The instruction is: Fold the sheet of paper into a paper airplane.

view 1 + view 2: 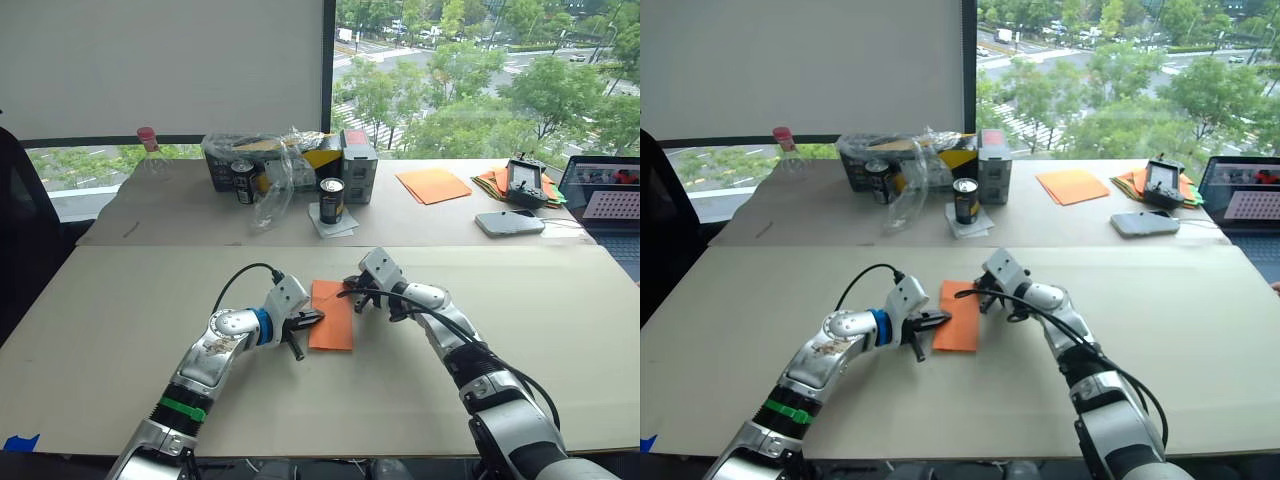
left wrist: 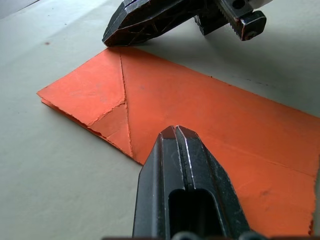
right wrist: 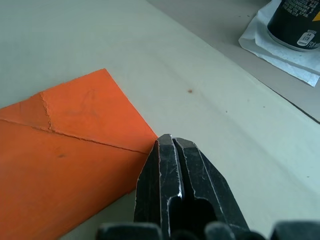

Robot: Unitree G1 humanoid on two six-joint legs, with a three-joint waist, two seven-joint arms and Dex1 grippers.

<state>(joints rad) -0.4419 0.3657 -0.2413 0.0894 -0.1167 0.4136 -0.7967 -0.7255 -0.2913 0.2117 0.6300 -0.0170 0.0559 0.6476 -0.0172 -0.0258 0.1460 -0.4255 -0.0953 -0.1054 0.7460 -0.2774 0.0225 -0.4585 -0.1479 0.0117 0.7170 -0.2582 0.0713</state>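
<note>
Nearby, black can (image 3: 295,22) label illegible; folded sheet of paper (image 1: 332,315) unmarked.

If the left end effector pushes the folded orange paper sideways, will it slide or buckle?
The sheet of paper lies flat and thin on the smooth table, so it likely slides easily. Its layered creases probably stiffen it slightly, though a hard edge push may buckle it.

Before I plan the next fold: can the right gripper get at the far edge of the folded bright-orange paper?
Probably yes. The right gripper, fingers shut, already sits at the far corner of the folded bright-orange paper, with nothing between them. The left gripper, also shut, rests on the opposite edge, out of its way.
</note>
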